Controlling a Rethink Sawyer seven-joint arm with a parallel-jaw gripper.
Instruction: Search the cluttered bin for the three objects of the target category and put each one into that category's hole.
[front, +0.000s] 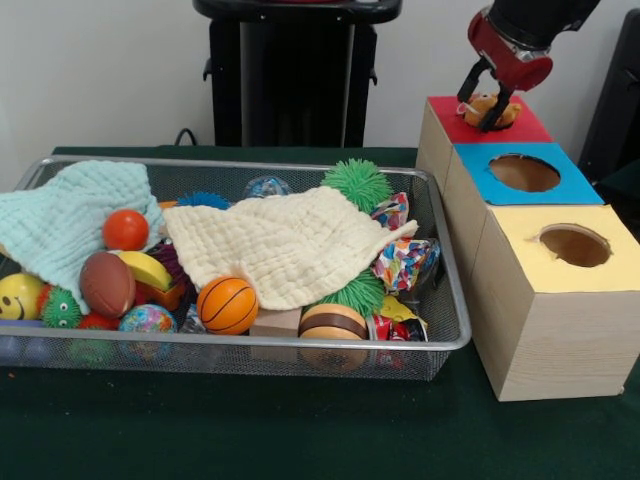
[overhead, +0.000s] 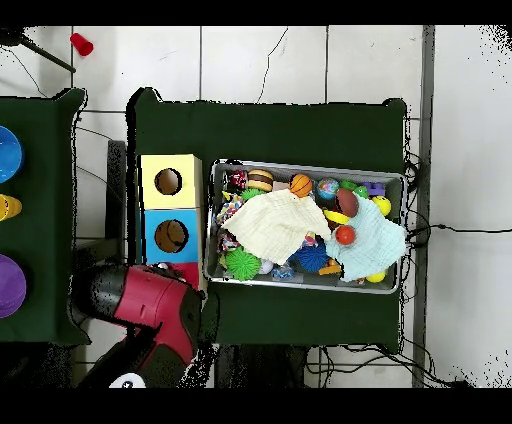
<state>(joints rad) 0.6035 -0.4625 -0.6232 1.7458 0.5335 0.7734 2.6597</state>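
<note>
My gripper (front: 485, 102) hangs over the red-topped box (front: 523, 126) at the far right, shut on a small orange toy (front: 484, 104) that sits just above that box's top. The blue-topped box (front: 571, 187) and the yellow-topped box (front: 604, 218) stand in a row in front of it, each with a round hole. The wire bin (front: 441, 331) holds a cream cloth (front: 290, 245), a mint cloth (front: 60, 225), a basketball (front: 227, 305), a football (front: 107, 284) and a toy burger (front: 333, 322). From above, the arm (overhead: 150, 305) covers the red box and the gripper.
A green spiky ball (front: 357, 183), an orange ball (front: 125, 229) and shiny wrapped pieces (front: 405, 262) lie among the clutter. From above, the bin (overhead: 305, 165) sits right of the yellow box (overhead: 168, 181) and blue box (overhead: 171, 236). Coloured bowls (overhead: 8, 152) rest on a side table.
</note>
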